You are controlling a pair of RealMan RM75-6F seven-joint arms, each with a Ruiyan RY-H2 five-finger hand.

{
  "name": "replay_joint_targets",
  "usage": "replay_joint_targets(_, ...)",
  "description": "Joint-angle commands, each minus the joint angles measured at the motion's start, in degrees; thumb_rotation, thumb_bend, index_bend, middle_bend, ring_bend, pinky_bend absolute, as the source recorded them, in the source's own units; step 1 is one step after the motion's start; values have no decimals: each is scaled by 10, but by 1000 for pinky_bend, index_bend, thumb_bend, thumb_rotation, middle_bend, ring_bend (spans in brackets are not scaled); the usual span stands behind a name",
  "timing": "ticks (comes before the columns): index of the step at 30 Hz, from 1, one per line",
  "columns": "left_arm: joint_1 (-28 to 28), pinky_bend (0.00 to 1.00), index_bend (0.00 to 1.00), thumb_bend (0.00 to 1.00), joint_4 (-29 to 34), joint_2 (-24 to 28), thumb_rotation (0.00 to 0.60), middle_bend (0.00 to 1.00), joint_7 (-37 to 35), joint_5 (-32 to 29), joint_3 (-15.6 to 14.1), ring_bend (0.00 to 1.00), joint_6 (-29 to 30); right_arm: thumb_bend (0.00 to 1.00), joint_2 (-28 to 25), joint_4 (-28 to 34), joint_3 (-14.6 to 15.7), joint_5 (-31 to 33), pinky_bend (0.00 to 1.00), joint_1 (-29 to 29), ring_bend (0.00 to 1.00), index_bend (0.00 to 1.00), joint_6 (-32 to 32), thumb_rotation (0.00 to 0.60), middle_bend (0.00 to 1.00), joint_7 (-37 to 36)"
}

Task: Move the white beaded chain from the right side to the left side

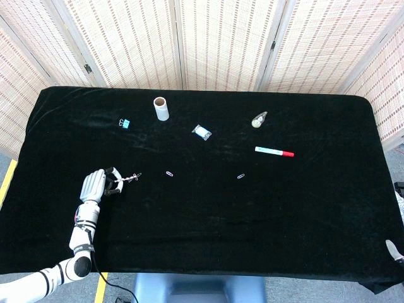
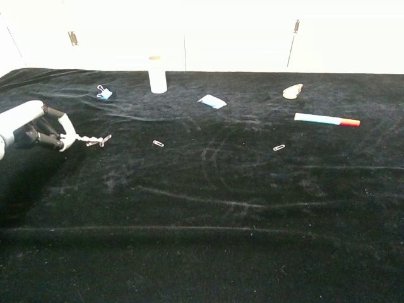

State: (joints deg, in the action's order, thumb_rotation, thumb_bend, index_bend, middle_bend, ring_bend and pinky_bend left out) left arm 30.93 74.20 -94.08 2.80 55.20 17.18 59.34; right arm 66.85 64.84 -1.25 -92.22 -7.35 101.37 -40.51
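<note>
Where table's left edge nears, left hand (image 2: 31,126) pinches chain (image 2: 91,140).

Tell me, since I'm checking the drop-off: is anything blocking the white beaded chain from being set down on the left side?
Nothing visible does. The left robot hand already pinches the white beaded chain at the table's left side, over bare black cloth. The nearest items, a paper clip and a blue binder clip, lie clear of it.

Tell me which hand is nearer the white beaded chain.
Left. The left hand pinches the white beaded chain at the table's left; the right hand barely shows at the far right edge.
</note>
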Motion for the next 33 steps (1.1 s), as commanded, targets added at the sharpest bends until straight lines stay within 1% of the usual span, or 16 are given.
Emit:
replay_joint_targets(1,-23,1000,799,702,76,31,600,1000,-2,41,-13,1000,45,341,0,-1,1,-1,0,0,0,58,0,600,0,-2)
replay_joint_targets(4,-46,1000,800,702,133,52,600,1000,-1,76,-37,1000,78,341,0,-3,2,-4,0,0,0,58,2,600,0,-4)
replay_joint_targets(5,-56,1000,800,702,150,58,600,999,-2,92,-49,1000,91,341,-1,-4,3,-6,0,0,0,58,4,600,0,-5)
replay_joint_targets(7,-74,1000,800,702,168,63,600,999,-6,118,-71,1000,114,341,-1,-5,4,-10,0,-2,0,58,11,600,0,-7)
replay_joint_targets(9,-99,1000,800,702,178,64,600,1000,-16,146,-101,1000,139,341,-1,-7,5,-13,0,-5,0,58,20,600,0,-7)
replay_joint_targets(12,-113,1000,800,702,178,61,600,1000,-25,162,-119,1000,153,341,0,-8,5,-15,0,-6,0,58,26,600,0,-6)
replay_joint_targets(13,-122,1000,800,702,176,58,600,1000,-31,171,-130,1000,159,341,1,-9,6,-17,0,-7,0,58,29,600,0,-6)
replay_joint_targets(14,-136,1000,800,702,169,47,600,1000,-39,184,-152,1000,168,341,2,-9,11,-28,0,-6,0,58,32,600,0,-1)
replay_joint_targets(15,-140,1000,800,703,162,41,600,1000,-42,192,-157,1000,172,340,3,-10,14,-33,0,-5,0,58,33,600,0,1)
replay_joint_targets(17,-143,1000,800,703,149,29,600,1000,-45,201,-161,1000,172,341,3,-9,18,-42,0,-4,0,58,35,600,0,6)
replay_joint_targets(22,-141,1000,800,703,140,11,600,1000,-40,216,-160,1000,168,341,2,-5,20,-48,0,-5,0,58,46,600,0,11)
replay_joint_targets(30,-136,1000,799,703,138,3,600,1000,-23,216,-145,1000,157,341,1,-7,21,-44,0,-5,0,58,46,600,0,5)
replay_joint_targets(31,-136,1000,794,702,138,3,600,1000,-23,215,-143,1000,156,341,1,-8,21,-44,0,-5,0,58,46,600,0,5)
replay_joint_targets(33,-136,1000,743,699,139,6,600,999,-22,213,-141,1000,152,341,2,-8,21,-43,0,-5,0,58,45,600,0,4)
